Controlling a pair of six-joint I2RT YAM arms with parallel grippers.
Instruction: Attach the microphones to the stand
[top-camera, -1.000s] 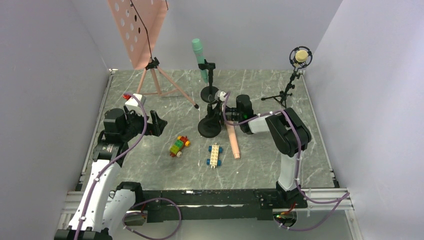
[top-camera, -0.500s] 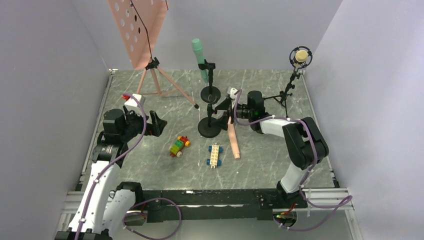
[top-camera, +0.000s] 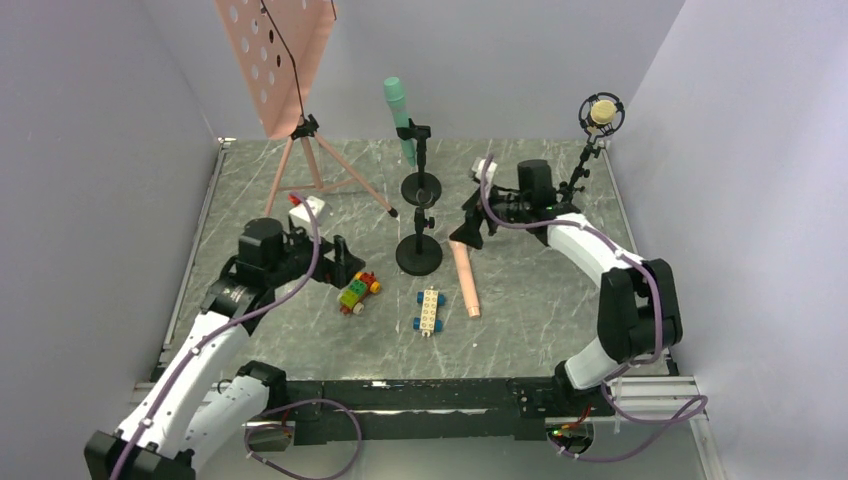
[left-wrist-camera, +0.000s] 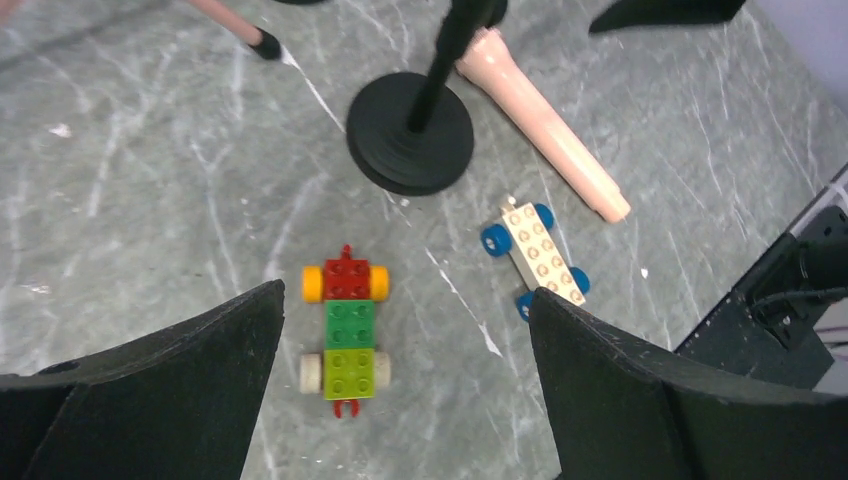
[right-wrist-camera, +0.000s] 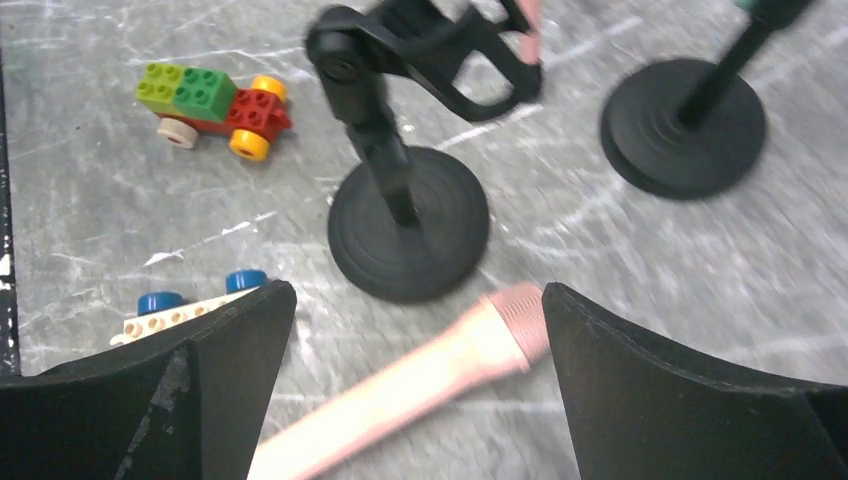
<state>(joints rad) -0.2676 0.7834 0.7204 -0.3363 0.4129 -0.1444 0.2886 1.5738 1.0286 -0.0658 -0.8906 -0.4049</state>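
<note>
A salmon pink microphone (top-camera: 465, 280) lies flat on the table, right of the empty black stand (top-camera: 418, 255). In the right wrist view this pink microphone (right-wrist-camera: 420, 375) lies below and between my open fingers, untouched, with the stand's clip (right-wrist-camera: 440, 60) above. My right gripper (top-camera: 468, 228) hovers open just right of that stand. A mint green microphone (top-camera: 398, 115) sits clipped in the back stand (top-camera: 421, 186). The tan-yellow microphone (top-camera: 601, 112) hangs in a tripod mount at back right. My left gripper (top-camera: 345, 268) is open and empty above the green-red toy car (left-wrist-camera: 346, 335).
A white toy car with blue wheels (top-camera: 429, 311) lies near the pink microphone's tail. A pink perforated music stand (top-camera: 275, 60) on a tripod stands at back left. Grey walls enclose the table on three sides.
My right gripper has opened and pulled back to the right, away from the empty stand. My left arm has swung right toward the toy car. The pink microphone has not moved.
</note>
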